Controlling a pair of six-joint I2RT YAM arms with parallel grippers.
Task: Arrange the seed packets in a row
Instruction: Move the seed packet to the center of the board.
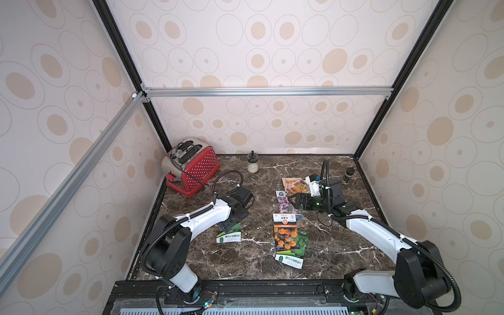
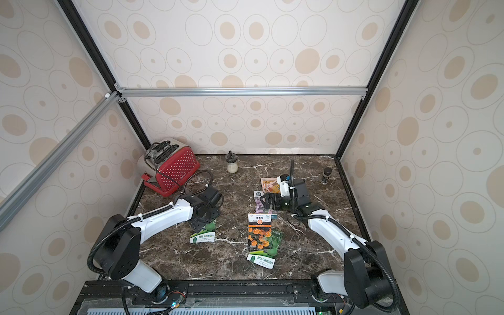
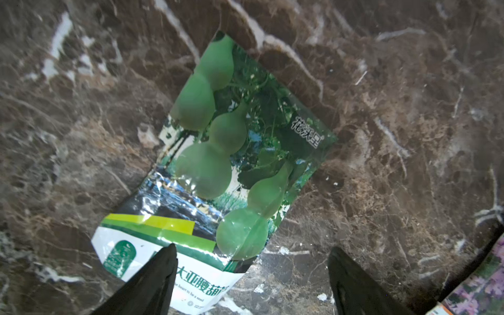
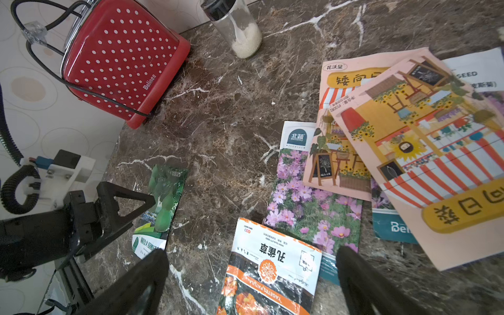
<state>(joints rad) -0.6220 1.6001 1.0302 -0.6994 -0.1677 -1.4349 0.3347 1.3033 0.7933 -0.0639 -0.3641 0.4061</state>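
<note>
The left gripper (image 3: 253,246) is hovering with its fingers (image 3: 163,272) spread wide apart and clamping nothing. It is just above a green gourd packet (image 3: 231,163) that is lying flat on the dark marble counter (image 3: 395,136). In both top views the gripper is covering that packet's far end, and the white-banded near end is sticking out toward the near edge.

The right gripper (image 4: 252,250) is pointing left over the middle of the counter, its fingers likewise standing wide apart and empty. A purple-flower packet (image 4: 313,207) is lying right under and just left of it. Touching that packet on the near side, a marigold packet (image 1: 285,231) is resting on a second gourd packet (image 1: 293,253), whose white end is showing at the near right. Just far of the right gripper, two peach shop-front packets (image 4: 409,141) are overlapping each other and lying over the purple-flower packet's corner (one more packet (image 4: 392,226) is peeking out beneath them). This whole cluster is sitting well to the right of the green gourd packet.

Farther out, a glass jar (image 1: 252,163) with a black lid is standing at the far edge, holding white grains in its lower part. A dark-capped jar (image 1: 349,176) is standing at the far right; its contents cannot be told. A red toaster (image 1: 191,169) is occupying the far left corner.
</note>
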